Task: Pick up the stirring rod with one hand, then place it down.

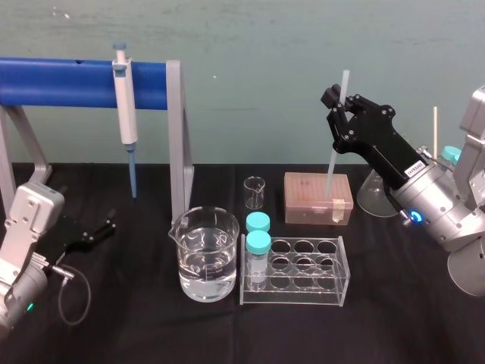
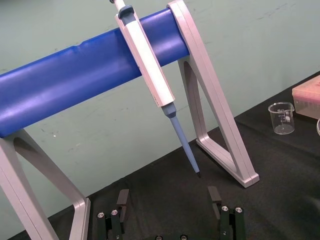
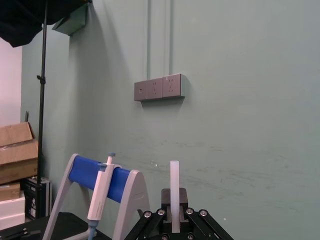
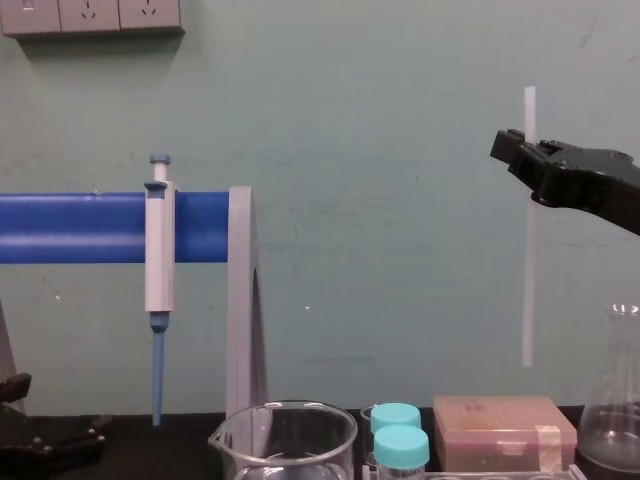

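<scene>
My right gripper is raised over the back right of the table and is shut on the stirring rod, a thin translucent-white rod. The rod hangs nearly upright in the air, gripped near its top, with its lower end above the pink box. In the right wrist view the rod stands up between the black fingers of the right gripper. My left gripper rests low at the table's left side, open and holding nothing, its fingers spread apart below the hanging pipette.
A white-and-blue pipette hangs on the blue-barred rack at the back left. A beaker of water, a small beaker, a clear tube rack with two capped tubes and a glass flask stand nearby.
</scene>
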Robot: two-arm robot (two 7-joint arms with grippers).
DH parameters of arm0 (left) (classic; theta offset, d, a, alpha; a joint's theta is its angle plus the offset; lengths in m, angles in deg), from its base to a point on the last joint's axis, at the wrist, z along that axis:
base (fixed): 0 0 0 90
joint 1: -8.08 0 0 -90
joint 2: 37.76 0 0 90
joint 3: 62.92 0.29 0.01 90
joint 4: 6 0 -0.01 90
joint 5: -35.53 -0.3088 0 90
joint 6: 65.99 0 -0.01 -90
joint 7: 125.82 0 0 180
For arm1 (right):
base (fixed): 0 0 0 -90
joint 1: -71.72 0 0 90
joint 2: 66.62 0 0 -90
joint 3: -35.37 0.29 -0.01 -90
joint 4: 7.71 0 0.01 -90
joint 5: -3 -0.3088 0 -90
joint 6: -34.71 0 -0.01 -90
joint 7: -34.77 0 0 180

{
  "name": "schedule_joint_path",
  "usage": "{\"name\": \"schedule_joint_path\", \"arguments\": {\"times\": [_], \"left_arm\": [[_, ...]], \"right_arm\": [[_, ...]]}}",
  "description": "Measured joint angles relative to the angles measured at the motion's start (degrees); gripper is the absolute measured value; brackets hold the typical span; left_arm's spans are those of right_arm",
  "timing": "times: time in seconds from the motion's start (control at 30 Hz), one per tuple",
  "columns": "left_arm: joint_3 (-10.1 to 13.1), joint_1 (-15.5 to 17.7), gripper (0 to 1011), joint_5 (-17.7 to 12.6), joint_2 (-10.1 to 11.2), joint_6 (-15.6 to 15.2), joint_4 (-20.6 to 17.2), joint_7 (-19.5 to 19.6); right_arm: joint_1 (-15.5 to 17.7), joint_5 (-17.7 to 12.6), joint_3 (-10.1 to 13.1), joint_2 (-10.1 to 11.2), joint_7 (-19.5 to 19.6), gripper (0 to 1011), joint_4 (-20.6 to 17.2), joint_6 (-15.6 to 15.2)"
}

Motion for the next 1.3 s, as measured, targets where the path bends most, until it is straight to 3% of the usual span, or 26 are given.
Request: {"name": "schedule_joint_path", "arguments": {"times": [1.3], "left_arm": [[0.0,0.0,1000,0.0,0.0,0.0,0.0,0.0]], "right_arm": [[-0.3,-0.2,-0.2,0.0,-0.2,71,0.4,-0.2]]}}
